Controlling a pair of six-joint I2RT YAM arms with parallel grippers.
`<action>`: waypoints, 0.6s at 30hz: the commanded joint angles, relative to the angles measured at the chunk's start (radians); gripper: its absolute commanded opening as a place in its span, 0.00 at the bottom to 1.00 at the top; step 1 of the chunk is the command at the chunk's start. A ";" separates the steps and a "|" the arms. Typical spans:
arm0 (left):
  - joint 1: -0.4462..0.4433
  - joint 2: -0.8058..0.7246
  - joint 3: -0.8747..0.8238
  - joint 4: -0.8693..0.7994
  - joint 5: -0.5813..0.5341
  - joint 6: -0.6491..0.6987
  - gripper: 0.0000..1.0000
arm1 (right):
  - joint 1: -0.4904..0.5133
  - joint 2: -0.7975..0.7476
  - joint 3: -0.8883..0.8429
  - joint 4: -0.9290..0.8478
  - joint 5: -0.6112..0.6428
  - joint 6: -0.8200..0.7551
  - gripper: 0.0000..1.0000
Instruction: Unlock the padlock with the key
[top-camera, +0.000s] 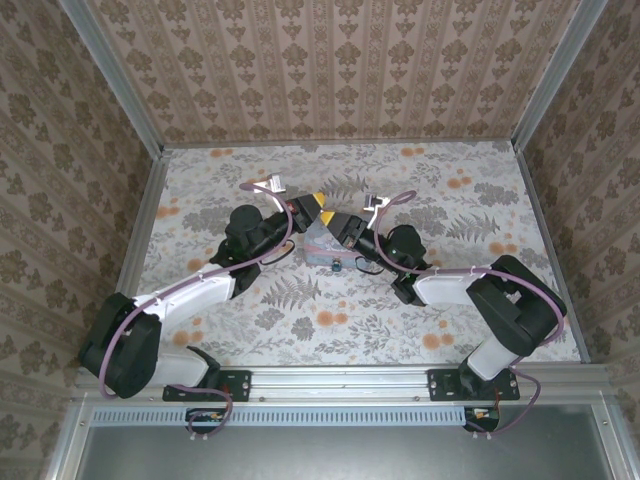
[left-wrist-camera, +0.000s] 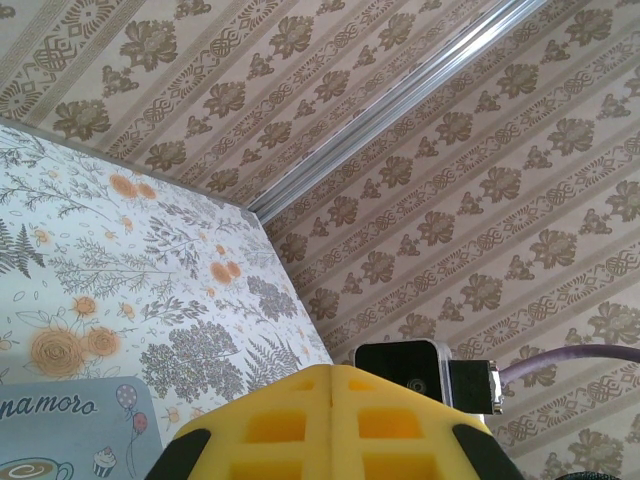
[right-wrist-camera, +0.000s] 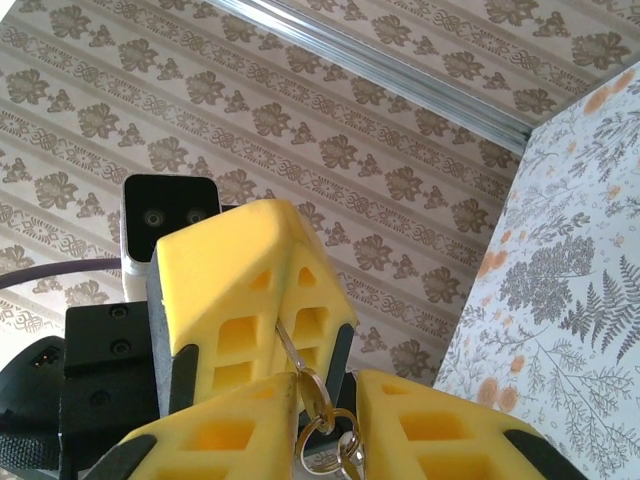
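Right wrist: left gripper (right-wrist-camera: 284, 300) is clamping the key (right-wrist-camera: 289, 350); its ring (right-wrist-camera: 316, 384) is hanging between the right gripper (right-wrist-camera: 328, 392) fingers, grip unclear.

The yellow plastic fingers (right-wrist-camera: 215, 255) with square holes look matt and smooth. The thin silver metal key ring (right-wrist-camera: 325, 440) shines. The flowered wall (right-wrist-camera: 300, 130) looks like matt paper, its grey corner strip (right-wrist-camera: 380, 68) like brushed metal.
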 joint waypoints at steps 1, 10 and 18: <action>-0.003 -0.003 0.008 0.029 -0.010 -0.001 0.00 | 0.005 0.012 0.005 0.047 -0.007 -0.001 0.23; -0.002 -0.011 -0.007 0.033 -0.013 -0.004 0.00 | 0.003 0.006 0.009 0.046 0.009 0.002 0.11; 0.000 -0.049 -0.054 0.027 -0.035 -0.005 0.00 | -0.011 -0.015 -0.003 0.043 0.036 0.006 0.00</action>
